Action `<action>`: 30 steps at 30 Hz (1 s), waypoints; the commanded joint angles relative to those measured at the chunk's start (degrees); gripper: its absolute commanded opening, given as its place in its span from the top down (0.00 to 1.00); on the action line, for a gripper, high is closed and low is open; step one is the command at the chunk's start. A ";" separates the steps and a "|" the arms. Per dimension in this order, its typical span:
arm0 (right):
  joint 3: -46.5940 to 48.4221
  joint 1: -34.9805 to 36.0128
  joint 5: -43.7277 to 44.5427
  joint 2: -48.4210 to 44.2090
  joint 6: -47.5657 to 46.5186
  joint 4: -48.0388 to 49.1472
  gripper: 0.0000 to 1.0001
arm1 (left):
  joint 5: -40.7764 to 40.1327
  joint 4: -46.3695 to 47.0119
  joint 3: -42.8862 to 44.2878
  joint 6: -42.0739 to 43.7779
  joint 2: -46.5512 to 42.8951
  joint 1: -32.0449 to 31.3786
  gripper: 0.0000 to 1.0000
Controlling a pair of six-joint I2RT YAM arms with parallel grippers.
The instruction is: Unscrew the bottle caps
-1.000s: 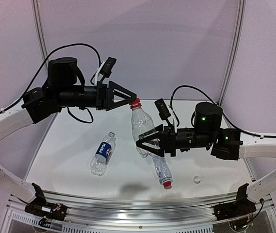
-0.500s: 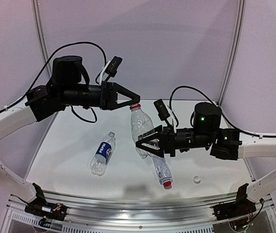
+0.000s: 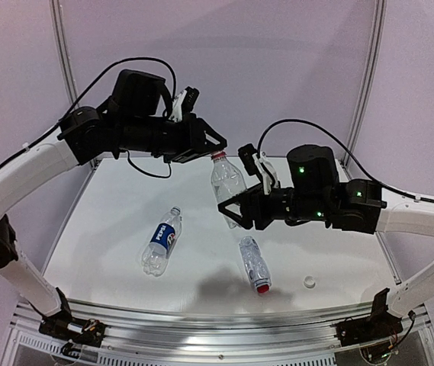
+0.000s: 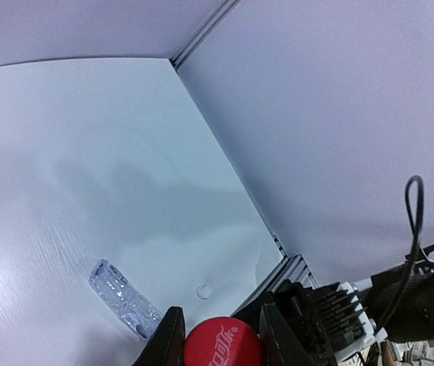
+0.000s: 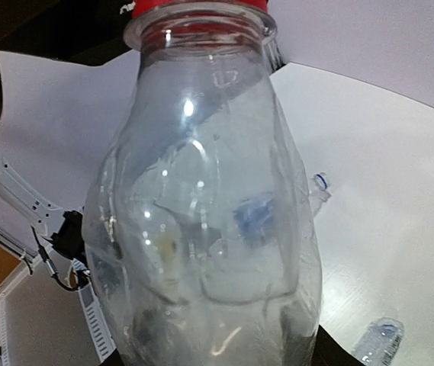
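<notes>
A clear unlabelled bottle hangs upright above the table, and my right gripper is shut around its lower body. In the right wrist view this bottle fills the frame and hides the fingers. Its red cap sits between the jaws of my left gripper, which is shut on it. In the left wrist view the red cap is pressed from both sides by the fingers. A Pepsi bottle and a ribbed bottle with a red cap lie on the table.
A loose whitish cap lies on the table at the near right, also seen as the whitish cap. White walls and a metal frame rail bound the table. Cables hang off both arms.
My left gripper has closed on the red cap and its wrist has turned. The right gripper has lifted the bottle a little and moved it right.
</notes>
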 commanded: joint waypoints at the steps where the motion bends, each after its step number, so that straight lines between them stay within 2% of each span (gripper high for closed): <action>1: -0.19 0.04 8.86 -0.01 -0.46 -5.27 0.67 | -1.18 -7.82 2.58 -2.38 3.18 -2.10 0.85; 4: -0.88 0.04 6.92 -0.46 -1.03 -3.89 0.68 | 0.17 -5.93 2.06 -2.35 3.36 -2.10 0.79; 6: -1.50 -0.01 5.92 -0.85 -1.15 -2.98 0.68 | 1.07 -3.80 1.29 -2.05 3.21 -2.05 0.70; 11: -3.52 0.02 3.46 -2.03 -1.32 -1.11 0.68 | 0.18 -0.82 0.56 0.29 1.29 -1.75 0.24; 13: -4.30 -0.01 2.44 -2.51 -1.25 -0.40 0.68 | -2.34 -0.66 -0.47 1.26 -0.27 -1.29 0.12; 15: -4.99 -0.01 1.82 -3.08 -1.12 0.56 0.68 | -3.25 0.72 -3.68 2.21 -2.86 -0.47 0.05; 17: -5.87 -0.01 -0.36 -3.94 -1.03 1.97 0.68 | -2.32 3.08 -7.78 2.85 -5.72 0.92 0.04; 23: -10.03 -0.10 -6.96 -6.86 -0.66 9.14 0.68 | 11.63 15.45 -21.44 3.76 -14.48 5.13 0.08; 26: -12.16 -0.25 -13.48 -7.54 0.63 14.51 0.67 | 15.44 19.20 -23.88 4.75 -16.83 5.04 0.10; 30: -13.34 -0.44 -19.81 -6.70 3.04 19.53 0.67 | 18.46 21.38 -22.37 6.60 -16.30 4.16 0.14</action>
